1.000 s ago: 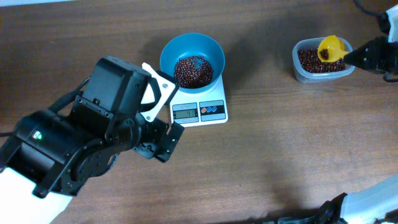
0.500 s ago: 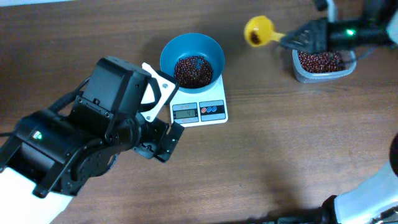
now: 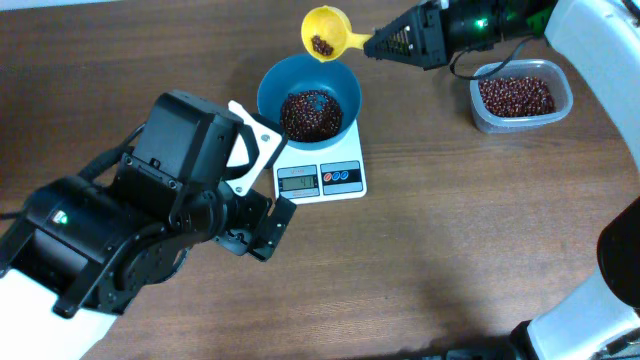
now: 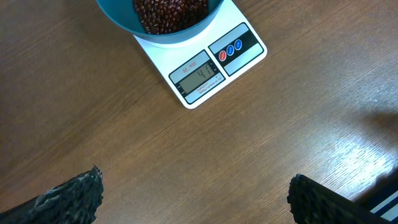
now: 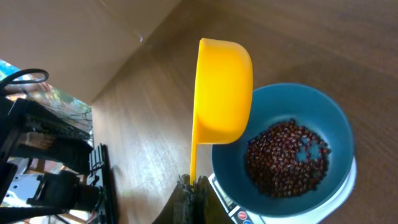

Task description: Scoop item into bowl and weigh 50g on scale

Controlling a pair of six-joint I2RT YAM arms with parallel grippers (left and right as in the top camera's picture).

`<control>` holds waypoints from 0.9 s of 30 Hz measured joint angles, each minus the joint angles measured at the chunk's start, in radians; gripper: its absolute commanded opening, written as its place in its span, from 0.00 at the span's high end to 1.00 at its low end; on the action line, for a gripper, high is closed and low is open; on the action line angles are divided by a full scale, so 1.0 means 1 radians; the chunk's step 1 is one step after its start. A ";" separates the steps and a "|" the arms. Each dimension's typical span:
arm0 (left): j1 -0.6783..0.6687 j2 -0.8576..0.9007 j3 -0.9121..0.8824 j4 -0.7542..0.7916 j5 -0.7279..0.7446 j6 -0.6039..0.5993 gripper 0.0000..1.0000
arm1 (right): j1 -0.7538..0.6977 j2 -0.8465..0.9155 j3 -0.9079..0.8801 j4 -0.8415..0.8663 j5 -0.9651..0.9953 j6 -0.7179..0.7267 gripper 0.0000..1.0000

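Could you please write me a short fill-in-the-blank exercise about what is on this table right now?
1. The right gripper is shut on the handle of a yellow plastic ____.
2. The round, deep teal-blue plastic bowl stands on a white square kitchen ____.
3. The bowl and the clear rounded-rectangular plastic tub both hold small dark reddish-brown ____.
4. The left gripper has its jaws ____.
Missing words: scoop; scale; beans; open.
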 measured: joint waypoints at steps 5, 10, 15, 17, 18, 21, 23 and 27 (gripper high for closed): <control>0.000 0.000 0.000 0.000 0.000 0.000 0.01 | -0.032 0.000 0.000 0.006 0.003 0.013 0.96; 0.000 0.000 0.000 0.000 0.000 0.000 0.01 | -0.204 0.000 0.000 0.000 -0.015 0.017 0.96; 0.000 0.000 0.000 0.000 0.000 0.000 0.01 | -0.398 0.000 0.002 -0.038 0.028 0.018 0.96; 0.000 0.000 0.000 0.000 0.000 0.000 0.01 | -0.469 0.000 0.004 -0.081 0.093 -0.002 0.96; 0.000 0.000 0.000 0.000 0.000 0.000 0.01 | -0.500 0.000 0.005 -0.105 0.113 -0.023 0.96; 0.000 0.001 0.000 0.000 0.000 0.000 0.01 | -0.555 0.000 0.009 -0.207 0.224 -0.086 0.96; 0.000 0.001 0.000 0.000 0.000 0.000 0.01 | -0.558 0.000 0.010 -0.250 0.336 -0.101 0.96; 0.000 0.001 0.000 0.000 0.000 0.000 0.01 | -0.558 0.000 0.008 -0.263 0.523 -0.126 0.96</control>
